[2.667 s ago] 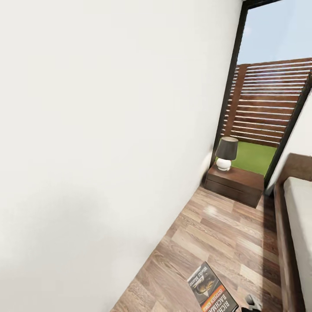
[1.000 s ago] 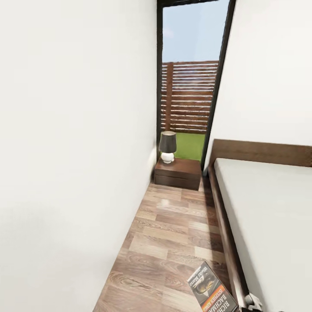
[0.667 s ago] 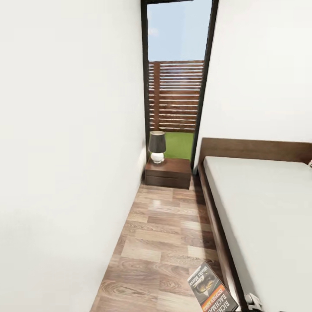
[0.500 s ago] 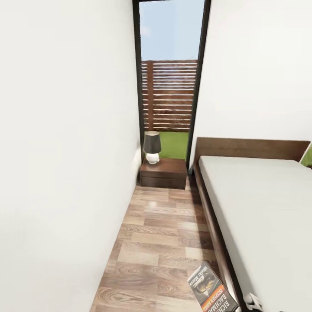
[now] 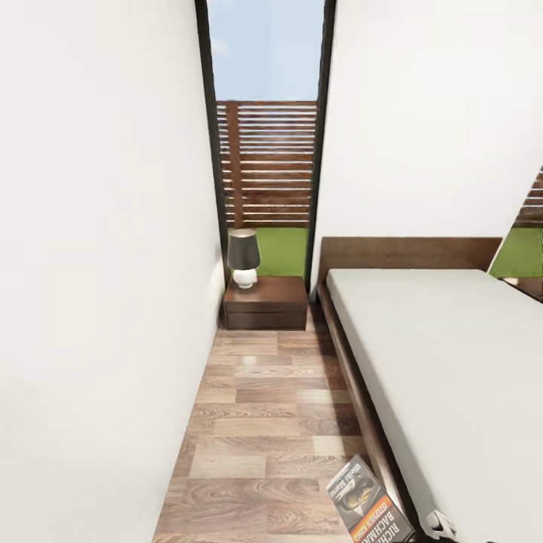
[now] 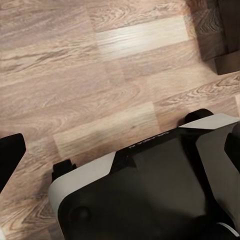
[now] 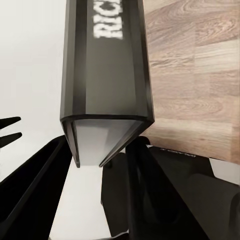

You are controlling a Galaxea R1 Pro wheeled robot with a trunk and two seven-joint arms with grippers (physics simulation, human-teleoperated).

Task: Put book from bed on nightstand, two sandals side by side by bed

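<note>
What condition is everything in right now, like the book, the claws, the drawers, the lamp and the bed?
Book: shut, held off the floor between the right claw's fingers.
Right claw: shut on the book.
Left claw: two dark fingertips, wide apart at the picture's left and right edges, over the floor; open.
Nightstand: both drawers shut.
Lamp: upright on the nightstand, looks unlit.
Bed: bare mattress.

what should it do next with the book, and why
Probably drive forward along the floor toward the nightstand: the book is clamped in the right gripper, and the nightstand stands far off beside the bed.
</note>
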